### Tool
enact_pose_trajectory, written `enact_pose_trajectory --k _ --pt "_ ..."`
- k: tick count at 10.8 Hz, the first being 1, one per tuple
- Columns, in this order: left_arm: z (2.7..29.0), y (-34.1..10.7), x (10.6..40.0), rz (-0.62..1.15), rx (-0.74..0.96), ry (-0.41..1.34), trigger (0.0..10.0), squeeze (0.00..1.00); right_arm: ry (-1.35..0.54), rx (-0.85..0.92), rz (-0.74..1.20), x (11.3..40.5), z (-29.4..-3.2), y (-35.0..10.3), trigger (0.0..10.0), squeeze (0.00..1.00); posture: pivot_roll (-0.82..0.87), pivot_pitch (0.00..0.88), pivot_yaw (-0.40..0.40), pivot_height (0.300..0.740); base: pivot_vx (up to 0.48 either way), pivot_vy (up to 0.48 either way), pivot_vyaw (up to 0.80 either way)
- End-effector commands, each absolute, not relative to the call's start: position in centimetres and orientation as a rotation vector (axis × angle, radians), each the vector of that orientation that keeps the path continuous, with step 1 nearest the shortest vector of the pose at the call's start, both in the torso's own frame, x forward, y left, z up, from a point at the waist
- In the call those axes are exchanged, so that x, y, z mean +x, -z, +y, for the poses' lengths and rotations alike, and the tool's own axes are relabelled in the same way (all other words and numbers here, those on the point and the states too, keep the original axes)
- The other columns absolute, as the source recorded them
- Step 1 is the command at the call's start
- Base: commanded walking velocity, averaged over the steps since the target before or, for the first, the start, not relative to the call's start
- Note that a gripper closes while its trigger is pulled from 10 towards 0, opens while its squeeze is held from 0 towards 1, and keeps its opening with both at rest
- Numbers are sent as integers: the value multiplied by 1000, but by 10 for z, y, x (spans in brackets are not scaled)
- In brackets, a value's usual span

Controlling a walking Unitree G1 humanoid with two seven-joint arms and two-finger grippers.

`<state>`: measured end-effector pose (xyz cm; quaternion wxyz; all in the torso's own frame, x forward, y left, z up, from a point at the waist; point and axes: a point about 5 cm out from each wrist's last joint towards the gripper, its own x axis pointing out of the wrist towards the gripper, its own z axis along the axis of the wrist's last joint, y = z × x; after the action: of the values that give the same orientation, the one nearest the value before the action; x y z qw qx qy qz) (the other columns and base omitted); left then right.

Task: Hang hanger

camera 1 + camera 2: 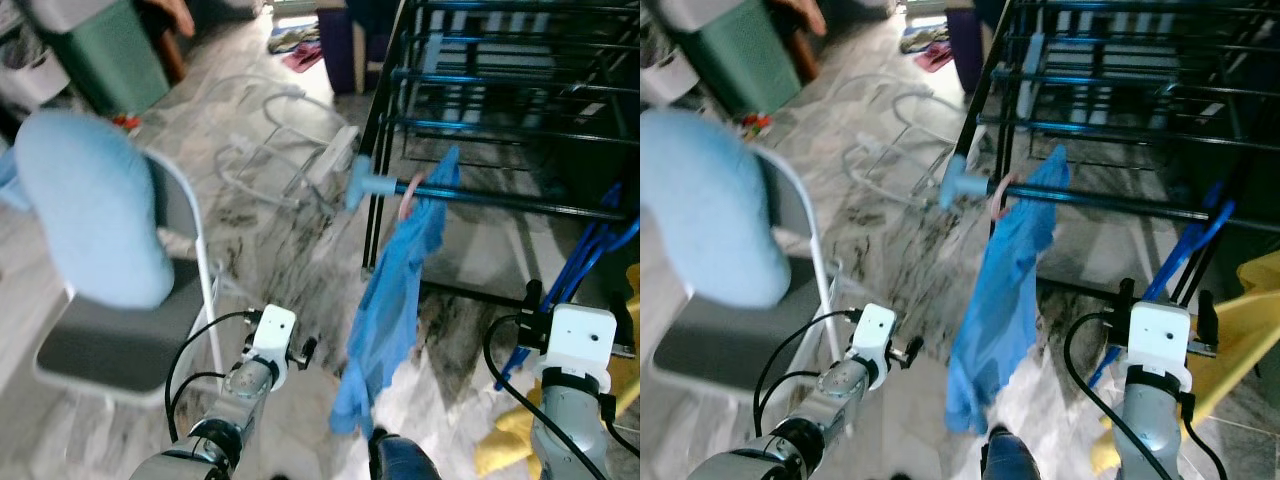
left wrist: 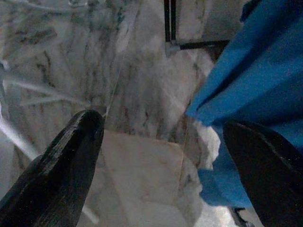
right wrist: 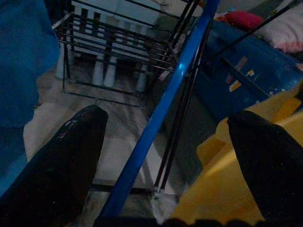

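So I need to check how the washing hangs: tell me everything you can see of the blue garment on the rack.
The blue garment is thin, creased cloth hanging limp from a pinkish hanger hook on the black drying rack's front rail. It drapes down, bunched and twisted, its lower end near the marble floor. Neither pincer touches it.

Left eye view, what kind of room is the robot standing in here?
Probably a laundry or drying corner of a home. A black drying rack stands on the marble floor, a blue shirt hangs from its rail on a hanger, and a folding chair stands nearby. Both grippers are open, holding nothing.
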<state>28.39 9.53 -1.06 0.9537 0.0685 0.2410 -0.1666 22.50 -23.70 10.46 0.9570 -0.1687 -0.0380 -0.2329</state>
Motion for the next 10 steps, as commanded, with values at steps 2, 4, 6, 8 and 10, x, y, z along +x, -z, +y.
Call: enact_pose_trajectory --k 2,4,6,8,10 --pt "100 18 277 531 145 325 10000 0 460 -337 -90 224 -234 -107 10000 0 -334 146 133 740 -364 0 0" --pt "99 19 276 532 146 315 10000 0 448 -340 -91 226 -234 -107 10000 0 -328 143 122 740 -366 0 0" --pt "100 20 275 536 145 308 10000 0 424 -342 -90 229 -232 -107 10000 0 -317 144 113 740 -366 0 0" --pt "112 18 278 513 144 272 10000 0 338 -326 -85 238 -222 -104 10000 0 -260 148 67 740 -366 0 0" --pt "138 15 280 480 149 167 10000 0 190 -286 -89 259 -197 -101 10000 0 -169 122 24 740 -366 0 0"
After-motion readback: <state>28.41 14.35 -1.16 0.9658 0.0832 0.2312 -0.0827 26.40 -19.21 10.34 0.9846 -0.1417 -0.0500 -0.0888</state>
